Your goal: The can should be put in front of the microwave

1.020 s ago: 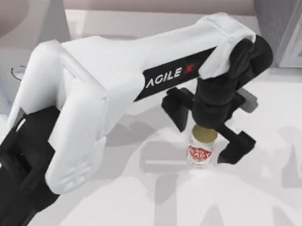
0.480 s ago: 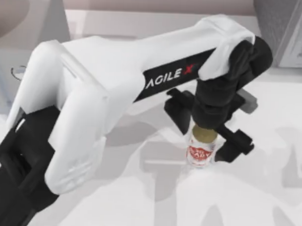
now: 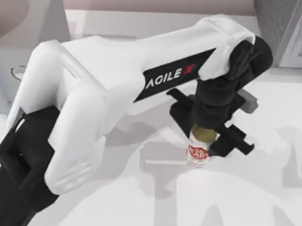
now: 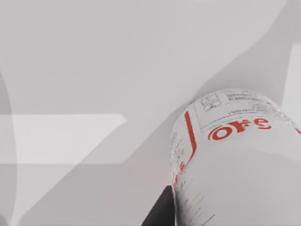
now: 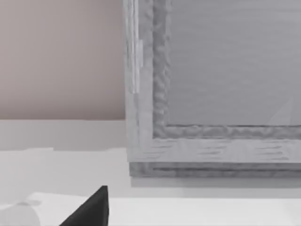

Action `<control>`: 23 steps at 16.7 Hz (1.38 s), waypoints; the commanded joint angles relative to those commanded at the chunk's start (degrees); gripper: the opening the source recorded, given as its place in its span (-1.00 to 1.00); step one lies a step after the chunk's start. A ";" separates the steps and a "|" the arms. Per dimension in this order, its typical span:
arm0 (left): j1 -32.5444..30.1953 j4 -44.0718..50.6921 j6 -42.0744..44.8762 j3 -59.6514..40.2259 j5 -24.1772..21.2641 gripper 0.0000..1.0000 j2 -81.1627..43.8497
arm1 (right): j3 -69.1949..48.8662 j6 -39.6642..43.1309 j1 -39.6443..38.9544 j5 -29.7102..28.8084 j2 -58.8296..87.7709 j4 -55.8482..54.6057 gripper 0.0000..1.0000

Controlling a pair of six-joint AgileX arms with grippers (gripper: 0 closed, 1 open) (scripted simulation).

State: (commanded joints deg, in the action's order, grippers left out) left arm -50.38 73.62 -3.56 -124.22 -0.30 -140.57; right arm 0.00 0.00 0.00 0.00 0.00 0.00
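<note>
Fingers of our left tool (image 3: 206, 135) have drawn in since a second ago, from standing apart on either side of the can (image 3: 199, 150) to pressing against its flanks, so the tool now grips it. We see a pale counter (image 3: 153, 202) crossed by soft shadows, a pale box at its left edge, the darker speckled grey microwave (image 3: 285, 28) at the far right, and a pinkish wall behind. Our can stands upright near the counter's middle, directly under the tool's black wrist, well apart from the microwave.
</note>
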 joint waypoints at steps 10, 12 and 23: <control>0.08 0.02 0.08 -0.02 0.00 -1.00 -0.06 | 0.00 0.00 0.00 0.00 0.00 0.00 1.00; 0.02 1.00 0.09 -1.04 0.02 -1.00 -0.12 | 0.00 0.00 0.00 0.00 0.00 0.00 1.00; 0.11 9.35 0.11 -9.87 -0.01 -1.00 -0.53 | 0.00 0.00 0.00 0.00 0.00 0.00 1.00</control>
State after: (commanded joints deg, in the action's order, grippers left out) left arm -50.27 82.96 -3.46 -134.10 -0.31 -141.10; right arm 0.00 0.00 0.00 0.00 0.00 0.00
